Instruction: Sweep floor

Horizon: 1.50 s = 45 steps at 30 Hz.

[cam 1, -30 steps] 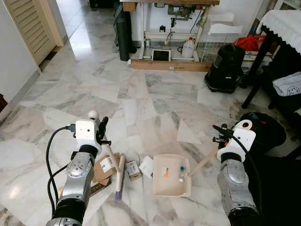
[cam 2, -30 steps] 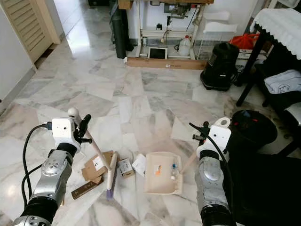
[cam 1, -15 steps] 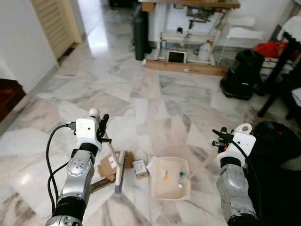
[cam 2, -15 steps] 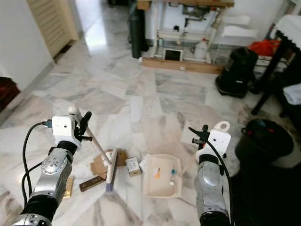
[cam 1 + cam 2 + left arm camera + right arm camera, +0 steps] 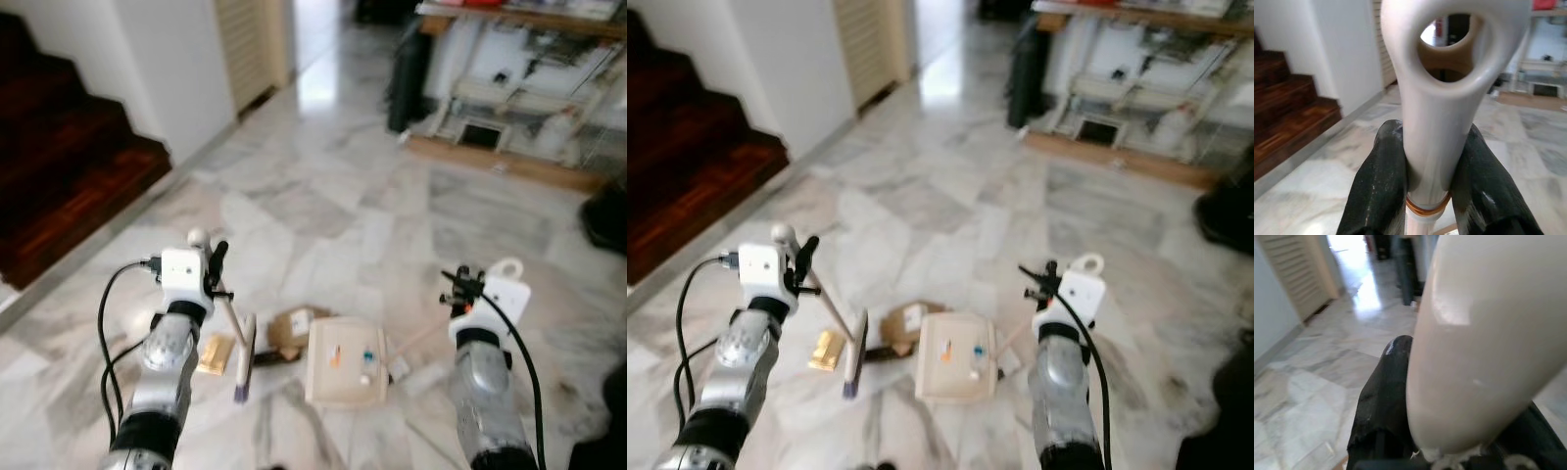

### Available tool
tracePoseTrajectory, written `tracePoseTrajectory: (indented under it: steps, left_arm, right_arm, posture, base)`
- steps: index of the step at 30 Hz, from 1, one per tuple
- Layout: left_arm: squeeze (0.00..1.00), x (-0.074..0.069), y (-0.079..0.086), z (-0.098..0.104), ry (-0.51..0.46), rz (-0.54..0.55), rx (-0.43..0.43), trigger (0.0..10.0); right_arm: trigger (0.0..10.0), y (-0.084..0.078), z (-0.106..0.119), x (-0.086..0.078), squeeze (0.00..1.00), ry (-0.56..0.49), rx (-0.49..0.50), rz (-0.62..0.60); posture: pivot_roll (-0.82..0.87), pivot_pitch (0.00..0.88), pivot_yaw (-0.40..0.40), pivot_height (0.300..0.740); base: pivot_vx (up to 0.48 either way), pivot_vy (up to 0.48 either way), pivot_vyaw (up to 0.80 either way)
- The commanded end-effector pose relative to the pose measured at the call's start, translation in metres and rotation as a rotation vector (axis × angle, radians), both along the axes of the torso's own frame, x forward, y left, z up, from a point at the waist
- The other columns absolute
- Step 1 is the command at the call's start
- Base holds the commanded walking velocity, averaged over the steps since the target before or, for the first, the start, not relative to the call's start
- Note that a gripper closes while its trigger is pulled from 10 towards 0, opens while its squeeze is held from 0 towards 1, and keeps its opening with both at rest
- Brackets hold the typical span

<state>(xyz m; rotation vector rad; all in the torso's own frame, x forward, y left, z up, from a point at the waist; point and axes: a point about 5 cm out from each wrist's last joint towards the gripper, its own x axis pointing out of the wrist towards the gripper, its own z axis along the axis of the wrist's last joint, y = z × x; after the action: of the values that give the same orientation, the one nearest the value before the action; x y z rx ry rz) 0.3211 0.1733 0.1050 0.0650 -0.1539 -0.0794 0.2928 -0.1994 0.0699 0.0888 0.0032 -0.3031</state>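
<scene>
left gripper (image 5: 1425, 186) clamped on broom handle (image 5: 1442, 98); broom (image 5: 240, 345) slants down, head above floor near-right of gripper. right gripper (image 5: 1449, 431) closed on dustpan handle (image 5: 1484, 333); dustpan (image 5: 343, 362) flat above floor, left of it. cardboard scraps (image 5: 289, 328) lie between broom head and dustpan; left arm nearer. view blurred.

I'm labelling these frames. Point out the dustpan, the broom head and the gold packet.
dustpan (image 5: 343, 364), left eye view, middle of its tray.
broom head (image 5: 242, 354), left eye view, middle of the head.
gold packet (image 5: 826, 350), right eye view, centre of the packet.
</scene>
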Motion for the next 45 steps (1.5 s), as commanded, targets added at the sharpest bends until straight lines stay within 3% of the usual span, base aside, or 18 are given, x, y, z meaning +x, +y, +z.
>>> tracePoseTrajectory:
  steps: [1, 13, 26, 45]
  left_arm:
    - [0.00, 0.0001, 0.0026, 0.0056, -0.034, 0.010, 0.007, 10.0]
    - [0.00, -0.0013, 0.0027, 0.0041, -0.027, 0.024, 0.011, 10.0]
    - [0.00, -0.0018, 0.0050, 0.0025, -0.011, 0.039, 0.000, 10.0]
    - [0.00, -0.0033, 0.0058, 0.0027, -0.007, 0.039, 0.006, 10.0]
  right_arm:
    - [10.0, 0.0032, 0.0191, 0.0070, 0.00, -0.080, -0.016, 0.015]
    - [10.0, 0.0023, 0.0190, 0.0062, 0.00, -0.076, -0.009, 0.010]
    - [10.0, 0.0013, 0.0203, 0.0077, 0.00, -0.084, 0.012, -0.008]
    - [10.0, 0.0050, 0.0212, 0.0109, 0.00, -0.077, 0.000, 0.009]
  posture:
    - [-0.06, 0.000, -0.001, 0.740]
    - [-0.06, 0.000, -0.002, 0.740]
    - [-0.05, 0.000, 0.009, 0.740]
    - [-0.04, 0.000, 0.007, 0.740]
  base:
    - [0.000, 0.000, 0.80]
    - [0.000, 0.000, 0.62]
    - [0.000, 0.000, 0.00]
    - [0.000, 0.293, 0.07]
